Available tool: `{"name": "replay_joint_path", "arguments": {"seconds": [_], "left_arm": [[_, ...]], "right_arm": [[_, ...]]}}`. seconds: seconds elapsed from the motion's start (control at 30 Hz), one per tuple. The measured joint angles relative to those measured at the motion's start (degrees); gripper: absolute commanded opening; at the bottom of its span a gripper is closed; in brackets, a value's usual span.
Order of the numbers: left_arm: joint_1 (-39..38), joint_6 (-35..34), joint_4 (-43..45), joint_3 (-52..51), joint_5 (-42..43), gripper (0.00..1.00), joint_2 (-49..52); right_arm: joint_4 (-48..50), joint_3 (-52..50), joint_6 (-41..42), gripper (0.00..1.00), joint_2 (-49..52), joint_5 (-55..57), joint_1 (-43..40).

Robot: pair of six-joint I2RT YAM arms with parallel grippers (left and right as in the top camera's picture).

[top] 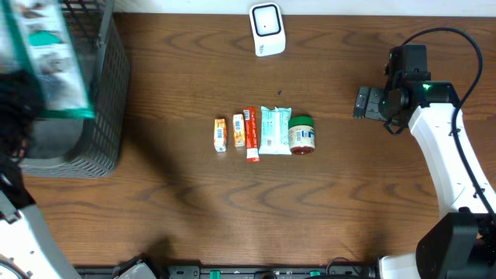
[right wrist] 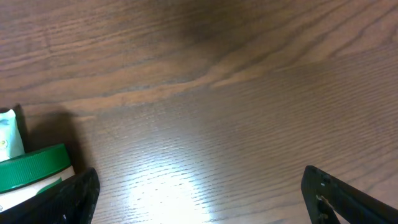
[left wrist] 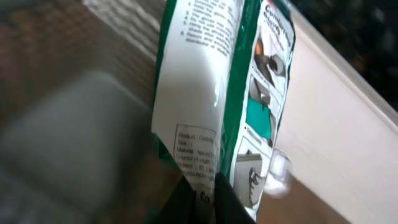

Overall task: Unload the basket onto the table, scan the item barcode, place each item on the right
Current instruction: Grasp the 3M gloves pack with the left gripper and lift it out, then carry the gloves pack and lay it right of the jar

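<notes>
My left gripper [left wrist: 210,202] is shut on the bottom edge of a white and green plastic packet [left wrist: 199,93]. In the overhead view the packet [top: 46,54] hangs high at the far left, above the basket. Printed text shows on its white face; I cannot make out a barcode. The white scanner [top: 266,29] stands at the table's back edge, centre. My right gripper [top: 364,102] hovers wide open at the right, a little beyond the row of items. Nothing lies between its fingers [right wrist: 336,193], only bare wood.
A dark mesh basket [top: 101,116] stands at the left edge. In the middle lie a small yellow box [top: 220,133], an orange box [top: 238,130], a red tube [top: 251,133], a teal pack [top: 274,130] and a green-lidded jar [top: 301,134].
</notes>
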Motion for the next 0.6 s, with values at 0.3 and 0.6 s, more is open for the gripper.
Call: {"name": "replay_joint_path", "arguments": {"seconds": [0.3,0.6], "left_arm": [[-15.3,-0.2,-7.7,0.0,4.4,0.07,1.2],[-35.0,-2.0,-7.6,-0.1,-2.3,0.07,6.8]], "right_arm": [[0.0,0.0,0.0,0.99,0.0,0.0,0.0],[1.7,0.0,0.0,0.99,0.0,-1.8,0.0]]}}
